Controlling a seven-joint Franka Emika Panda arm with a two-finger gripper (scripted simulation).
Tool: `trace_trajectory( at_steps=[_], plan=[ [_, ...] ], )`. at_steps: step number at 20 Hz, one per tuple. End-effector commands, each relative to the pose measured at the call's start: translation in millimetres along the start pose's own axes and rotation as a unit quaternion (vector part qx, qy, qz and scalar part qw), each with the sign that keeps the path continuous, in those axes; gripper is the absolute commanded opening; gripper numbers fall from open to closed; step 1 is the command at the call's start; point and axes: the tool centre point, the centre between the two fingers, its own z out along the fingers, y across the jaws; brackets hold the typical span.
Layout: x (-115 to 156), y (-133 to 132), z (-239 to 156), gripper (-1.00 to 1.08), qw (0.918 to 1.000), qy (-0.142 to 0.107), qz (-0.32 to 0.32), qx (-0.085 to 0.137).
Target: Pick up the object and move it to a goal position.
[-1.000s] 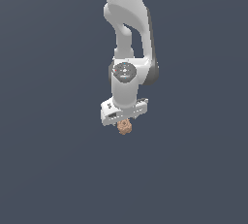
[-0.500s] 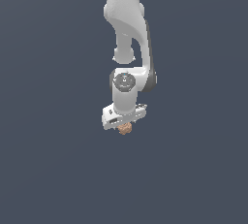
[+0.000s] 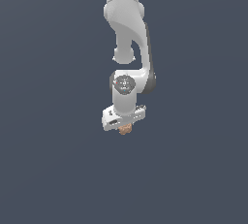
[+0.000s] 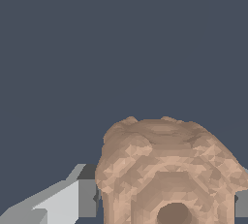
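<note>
Exterior view: my arm [image 3: 127, 29] hangs down from the top edge of the picture, white with dark joints, and ends in the wide white body of my tool [image 3: 125, 129]. The body sits slightly tilted, its end toward the exterior view's left lower than the other. Under it, the object [image 3: 125, 129] shows as a small tan-brown lump poking out just beneath the body, close to its middle. It is clearly narrower than the body above it. Around everything there is only a flat dark grey-blue ground; I cannot tell from here whether that is the desk or open space, nor whether the lump touches anything below.

In the wrist view the object [image 4: 167, 172] is very near the camera and fills much of the frame where my fingers are. Its surface is rough and faceted, with a bumpy rounded crown, blocky flanks and a darker round hollow near the picture's edge. One grey-and-white finger [image 4: 77, 199] stands beside one flank, with a thin gap between them, and a sliver of the other finger [image 4: 240, 203] shows at the opposite flank. So my tool is around the object but not yet clamped on it, the lump sitting between the two fingers with its crown sticking out past them. Beyond it, the same plain dark ground.
</note>
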Motion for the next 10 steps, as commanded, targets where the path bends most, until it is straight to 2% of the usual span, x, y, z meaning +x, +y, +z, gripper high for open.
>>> trace_trajectory(
  at_steps=[1, 6, 10],
  plan=[
    [0.2, -0.4, 0.6, -1.00, 1.0000, 0.000, 0.000, 0.000],
    [0.4, 0.2, -0.6, -1.00, 1.0000, 0.001, 0.000, 0.000],
    [10.1, 4.9, -15.7, -1.00, 0.9999, 0.014, 0.000, -0.005]
  ],
)
